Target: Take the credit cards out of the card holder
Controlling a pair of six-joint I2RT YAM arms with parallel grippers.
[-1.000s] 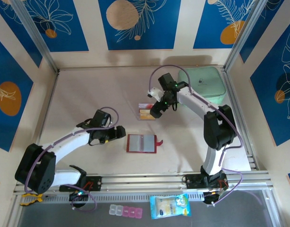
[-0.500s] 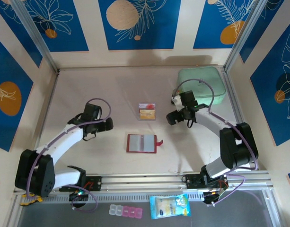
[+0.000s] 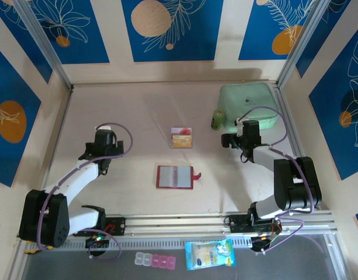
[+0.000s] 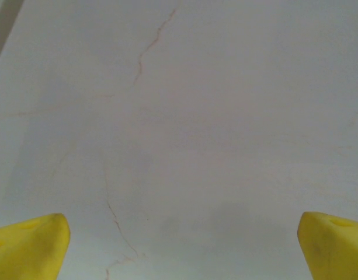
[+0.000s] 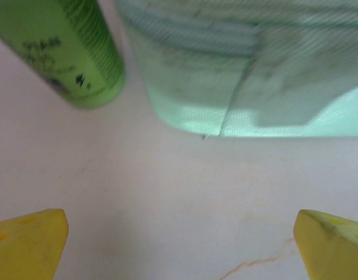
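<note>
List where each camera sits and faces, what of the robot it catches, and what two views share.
Top external: above and behind the arm bases, looking down on the table; the left arm and right arm show.
Left wrist: on the left arm, aimed down at bare table; its yellow fingers show, spread apart.
Right wrist: on the right arm, aimed at a green bottle and mint-green case; its yellow fingers show, spread apart.
Shared: top and right wrist both show bottle and case.
</note>
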